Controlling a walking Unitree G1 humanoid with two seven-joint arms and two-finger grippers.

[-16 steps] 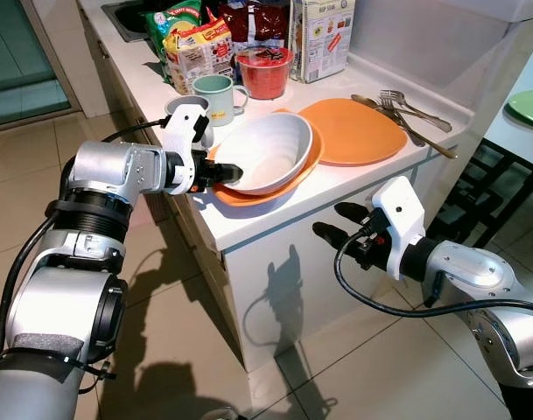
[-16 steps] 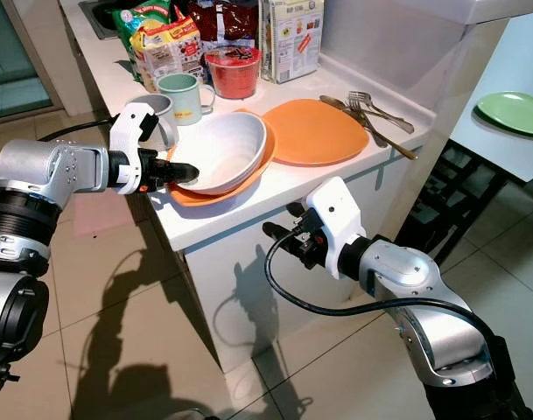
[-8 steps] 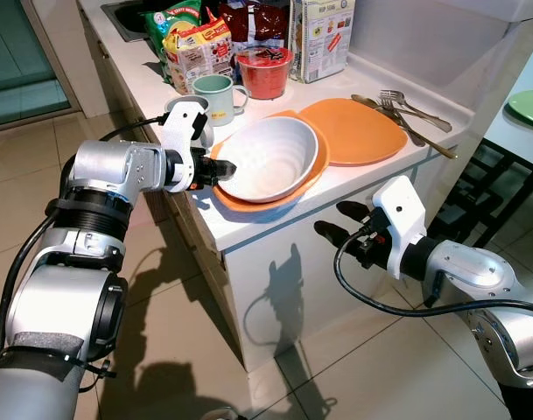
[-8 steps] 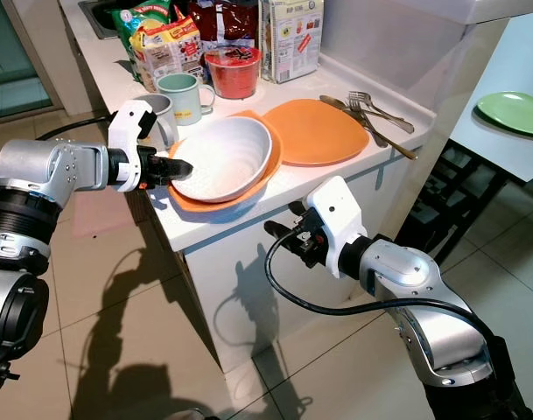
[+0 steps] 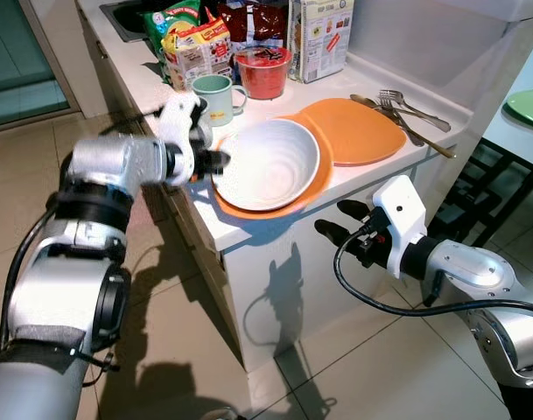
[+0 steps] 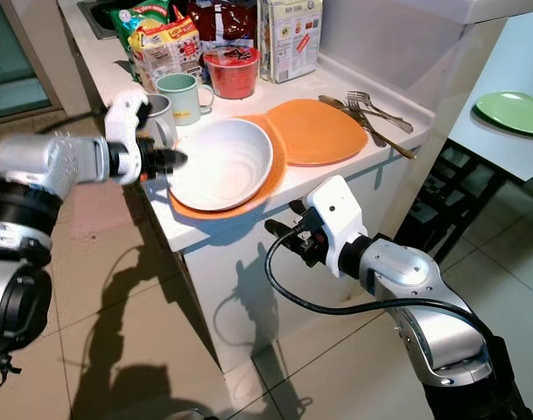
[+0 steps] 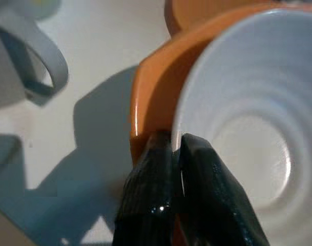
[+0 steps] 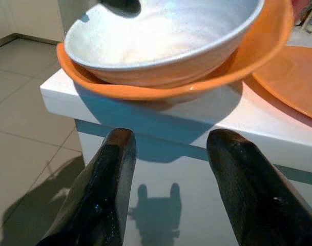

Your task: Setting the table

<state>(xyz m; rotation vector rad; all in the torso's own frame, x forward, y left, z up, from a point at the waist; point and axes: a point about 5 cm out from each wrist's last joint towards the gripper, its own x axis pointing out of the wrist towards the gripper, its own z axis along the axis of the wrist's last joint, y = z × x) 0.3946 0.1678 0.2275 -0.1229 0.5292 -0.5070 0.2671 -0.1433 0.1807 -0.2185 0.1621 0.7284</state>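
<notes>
Orange plate [image 5: 358,131] & mugs [image 5: 215,94] flank pinched white bowl [image 5: 270,164].

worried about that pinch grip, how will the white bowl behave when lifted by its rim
The white bowl looks rigid and glazed, so probably slippery. The left gripper pinches just one rim edge, so it may tilt or swing. It looks ceramic, likely breakable if dropped.

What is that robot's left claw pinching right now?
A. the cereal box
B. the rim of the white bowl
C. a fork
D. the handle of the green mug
B. The left gripper has its two black fingers closed on the rim of the white bowl, which sits tilted in an orange bowl on the counter.
</notes>
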